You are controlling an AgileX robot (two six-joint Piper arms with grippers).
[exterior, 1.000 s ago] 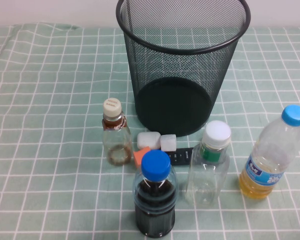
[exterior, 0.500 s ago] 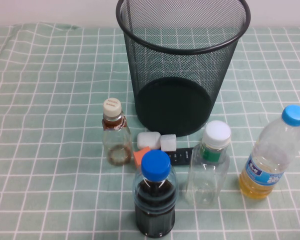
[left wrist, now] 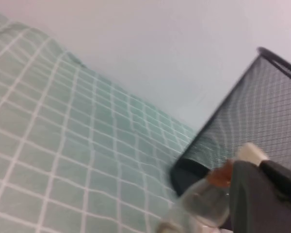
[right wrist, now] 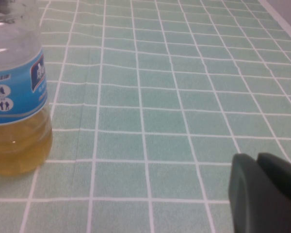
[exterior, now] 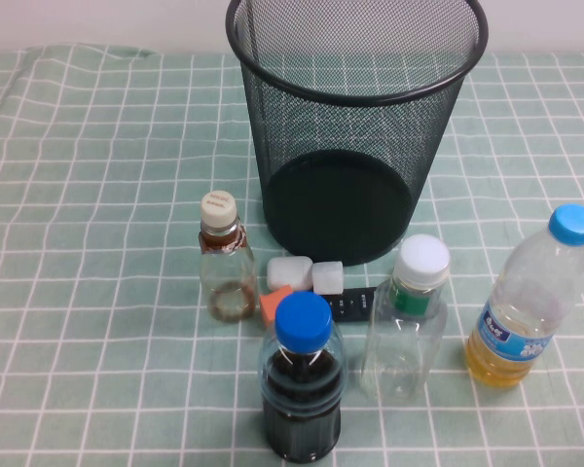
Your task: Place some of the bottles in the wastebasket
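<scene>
I am seeing the left end effector [left wrist: 264,194] dropping back past the worktop's near-left corner and the right end effector [right wrist: 264,191] waiting low near the right edge, neither one's opening something I can tell, so the slim bottle [exterior: 224,258] and squarish bottle [exterior: 409,321] are standing ungrasped mid-worktop, just before the wastebasket [exterior: 355,126].

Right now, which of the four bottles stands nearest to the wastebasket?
The small slim bottle with cream cap and brown neck label, left of the wastebasket; the other three stand nearer the camera. Neither gripper shows in the high view.

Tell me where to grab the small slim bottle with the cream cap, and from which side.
Probably the small slim bottle is best gripped around its clear body below the brown neck label, coming from its open left side: it stands upright, with cubes crowding its right. The left gripper is near it; the right gripper sits by the yellow-liquid bottle.
</scene>
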